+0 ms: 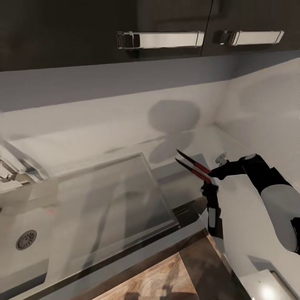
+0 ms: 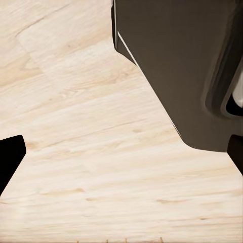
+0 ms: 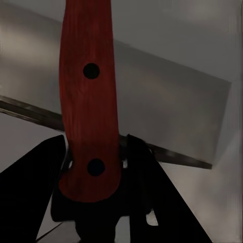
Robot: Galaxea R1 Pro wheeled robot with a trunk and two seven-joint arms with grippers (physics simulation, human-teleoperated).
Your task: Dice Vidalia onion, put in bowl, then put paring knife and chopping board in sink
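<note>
Above the countertop (image 1: pixel 246 216) | right jaws pinching paring knife (image 1: pixel 192 164) by its handle | left jaws spread

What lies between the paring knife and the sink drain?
In the head view, the sink's flat grey drainboard lies between the paring knife, held in the right pincer, and the drain.

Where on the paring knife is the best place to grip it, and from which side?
Grip the paring knife by the butt end of its red handle, coming from behind so the dark pointed blade faces away. The slim handle fits between the fingers, as the right gripper shows, shut on that end.
</note>
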